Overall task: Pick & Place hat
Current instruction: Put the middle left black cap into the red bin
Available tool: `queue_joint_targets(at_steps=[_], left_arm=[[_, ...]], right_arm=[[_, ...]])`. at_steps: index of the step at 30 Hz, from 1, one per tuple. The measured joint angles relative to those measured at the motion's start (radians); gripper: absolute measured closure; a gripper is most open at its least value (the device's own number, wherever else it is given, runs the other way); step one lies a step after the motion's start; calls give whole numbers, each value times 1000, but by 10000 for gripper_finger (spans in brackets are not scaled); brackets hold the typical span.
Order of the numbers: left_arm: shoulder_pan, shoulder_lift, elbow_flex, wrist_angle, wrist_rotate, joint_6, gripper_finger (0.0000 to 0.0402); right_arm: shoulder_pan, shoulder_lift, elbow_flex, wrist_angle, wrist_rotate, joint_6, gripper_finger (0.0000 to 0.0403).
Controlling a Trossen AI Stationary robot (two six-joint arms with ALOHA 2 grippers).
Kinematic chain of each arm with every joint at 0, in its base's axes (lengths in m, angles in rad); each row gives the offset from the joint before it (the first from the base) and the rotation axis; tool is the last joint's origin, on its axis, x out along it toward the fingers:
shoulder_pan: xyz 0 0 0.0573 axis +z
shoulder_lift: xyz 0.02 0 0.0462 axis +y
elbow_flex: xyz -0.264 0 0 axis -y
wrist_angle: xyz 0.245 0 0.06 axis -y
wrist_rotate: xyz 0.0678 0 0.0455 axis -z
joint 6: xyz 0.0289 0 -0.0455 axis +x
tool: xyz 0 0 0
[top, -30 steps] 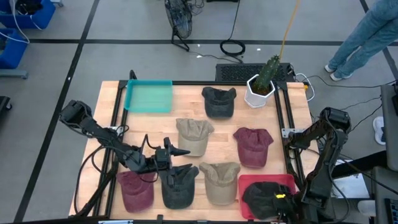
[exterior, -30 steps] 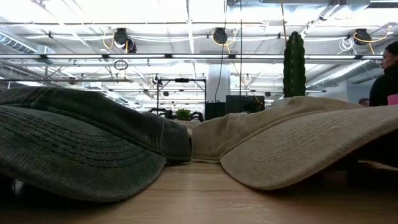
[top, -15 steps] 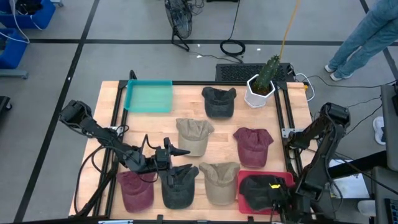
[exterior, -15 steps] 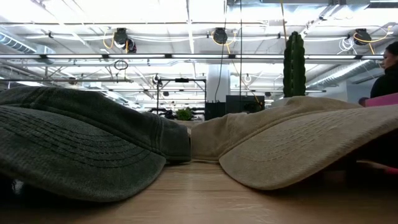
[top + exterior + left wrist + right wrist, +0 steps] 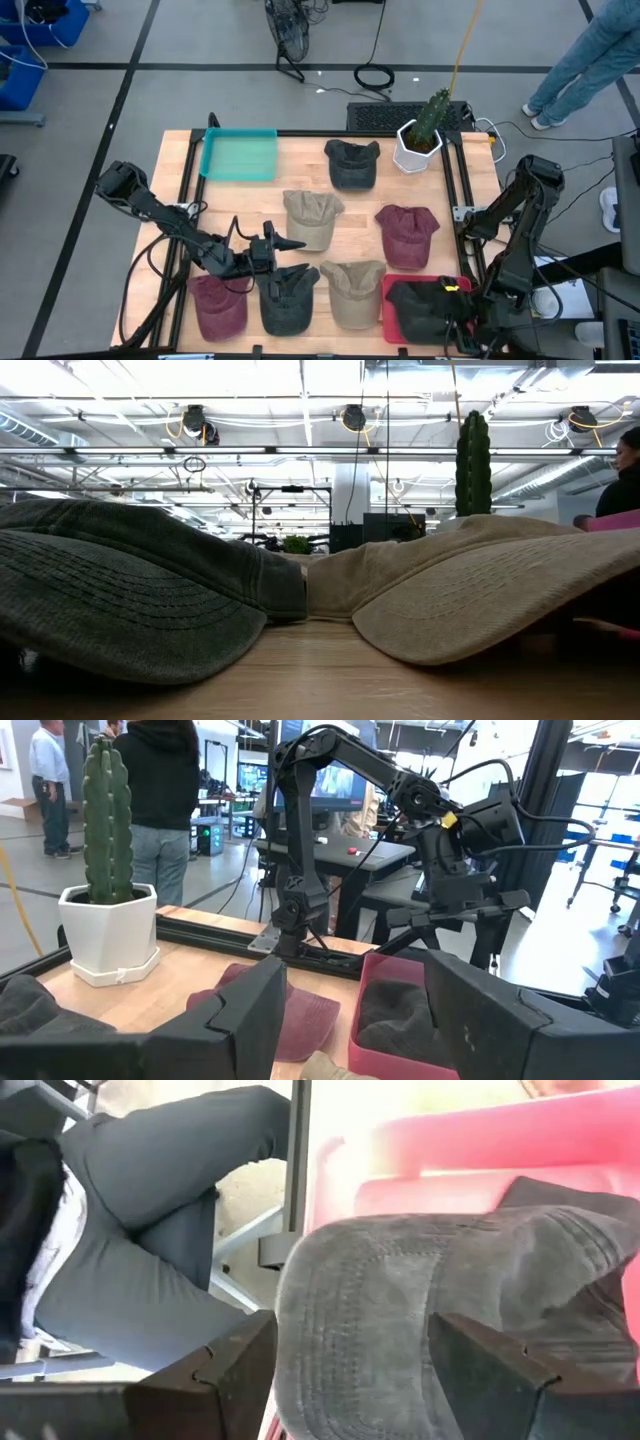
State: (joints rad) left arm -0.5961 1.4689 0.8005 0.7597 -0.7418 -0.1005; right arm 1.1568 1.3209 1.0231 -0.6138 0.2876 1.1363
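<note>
A black hat [image 5: 418, 310] lies in the red tray [image 5: 392, 292] at the table's near right corner; its brim [image 5: 390, 1310] fills the right wrist view. My right gripper [image 5: 350, 1350] hangs open just above it, slanting down, fingers on either side of the brim and clear of it. My left gripper [image 5: 285, 243] waits open and level above a dark green hat [image 5: 288, 300]. Several more hats lie on the table: black [image 5: 352, 163], tan [image 5: 312, 218], maroon [image 5: 407, 235], maroon [image 5: 218, 305], tan [image 5: 352, 292].
A teal tray [image 5: 240, 156] sits at the far left. A potted cactus [image 5: 425, 132] stands at the far right. Black frame rails [image 5: 455, 190] run along the table's sides. A person [image 5: 170, 1230] sits close beyond the red tray.
My right gripper has risen from the black hat and drawn back from it. The hat stays in the red tray and now lies spread out there. My left arm has kept still.
</note>
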Motion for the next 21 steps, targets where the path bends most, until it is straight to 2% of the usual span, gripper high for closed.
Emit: queue_joint_targets(at_steps=[3,6,9,13,15,18,21], left_arm=[[0,0,0,0,0,0,163],[0,0,0,0,0,-6,163],[0,0,0,0,0,-7,163],[0,0,0,0,0,-7,163],[0,0,0,0,0,-6,163],[0,0,0,0,0,-6,163],[0,0,0,0,0,-6,163]], right_arm=[[0,2,1,8,1,1,167],[0,16,-30,96,1,2,184],[0,33,-117,292,-10,12,202],[-13,35,-219,561,-128,-5,229],[-14,29,-251,647,-154,-10,244],[-14,28,-276,720,-161,-25,264],[-16,28,-299,705,-161,-24,279]])
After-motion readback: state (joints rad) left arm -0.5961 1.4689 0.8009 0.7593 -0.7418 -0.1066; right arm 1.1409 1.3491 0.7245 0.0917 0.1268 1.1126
